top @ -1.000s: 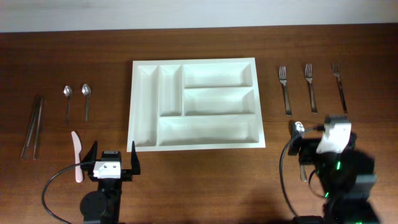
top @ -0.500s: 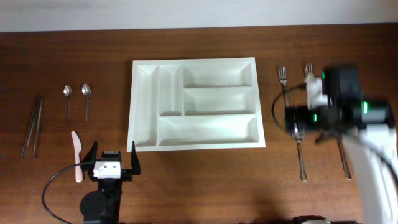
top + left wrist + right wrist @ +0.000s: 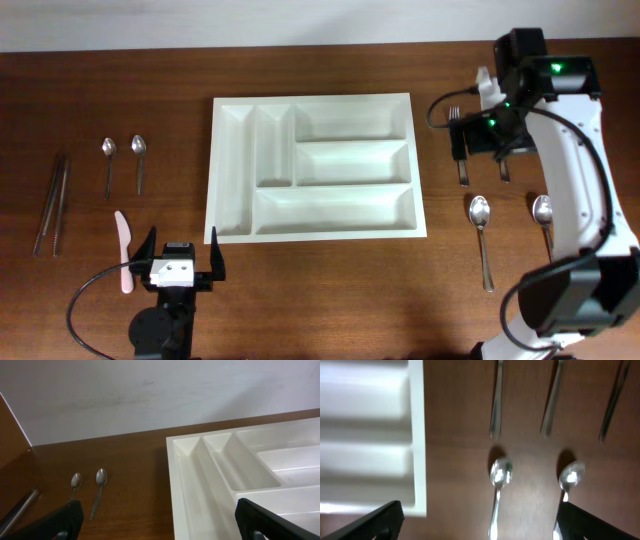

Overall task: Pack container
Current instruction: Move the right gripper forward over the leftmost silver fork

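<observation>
Overhead view: white rectangular plastic cutlery tray (image 3: 312, 100) sat flat mid-table on the brown wooden table (image 3: 300, 300), all five compartments bare. Long axis ran left-right, square to the table edge. Two narrow slots were at its left end, running far-to-near. Three long slots were stacked on the right, running left-right.

Left gripper (image 3: 183, 247) hovered just off the tray's near-left corner, fingers spread wide, holding nothing, pointing toward the far side.

Right gripper (image 3: 480, 522) was over the steel forks (image 3: 461, 170) right of the tray, not touching it. Right wrist view showed its fingers wide apart, nothing between them. Two large steel spoons (image 3: 481, 212) lay nearer than the forks.

Left of the tray: two small steel spoons (image 3: 108, 150), a pair of thin metal rods (image 3: 55, 200), a pink plastic knife (image 3: 122, 245).

White wall (image 3: 300, 20) ran along the table's far edge.
</observation>
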### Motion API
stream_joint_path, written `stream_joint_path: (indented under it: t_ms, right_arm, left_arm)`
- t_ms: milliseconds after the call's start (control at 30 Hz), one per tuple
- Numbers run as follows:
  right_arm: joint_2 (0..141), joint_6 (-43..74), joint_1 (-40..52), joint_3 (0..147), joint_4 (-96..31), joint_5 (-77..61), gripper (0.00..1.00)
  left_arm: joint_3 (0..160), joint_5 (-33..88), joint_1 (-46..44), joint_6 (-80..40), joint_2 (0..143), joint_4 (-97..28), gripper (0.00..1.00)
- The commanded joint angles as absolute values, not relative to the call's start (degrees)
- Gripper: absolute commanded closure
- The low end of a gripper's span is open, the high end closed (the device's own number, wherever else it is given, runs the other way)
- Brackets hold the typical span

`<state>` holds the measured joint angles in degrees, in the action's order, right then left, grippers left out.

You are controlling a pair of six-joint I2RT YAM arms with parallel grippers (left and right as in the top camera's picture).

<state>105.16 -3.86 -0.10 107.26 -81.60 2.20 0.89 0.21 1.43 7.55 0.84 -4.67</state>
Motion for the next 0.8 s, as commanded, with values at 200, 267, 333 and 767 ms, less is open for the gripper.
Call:
stream_joint_path:
  t_ms: [200,267,333,767]
  right_arm:
    - [118.5,-5.8,-0.4,109.7,-75.7,3.3,0.01]
    - [120.7,-5.8,-1.2,110.0,-74.5,3.3,0.01]
    - [122.3,-5.8,-2.2,110.0,-72.9,3.2,0.01]
    - [124.8,-11.4,-9.1,110.0,-68.2,-4.8,0.01]
  left_arm:
    - [0.5,0.0,1.7,8.3,0.4,-4.7,0.01]
    - [0.5,0.0,1.7,8.3,0.4,-4.7,0.01]
    - [0.5,0.0,1.7,8.3,0.4,-4.7,0.01]
    - [0.5,0.0,1.7,8.3,0.4,-4.7,0.01]
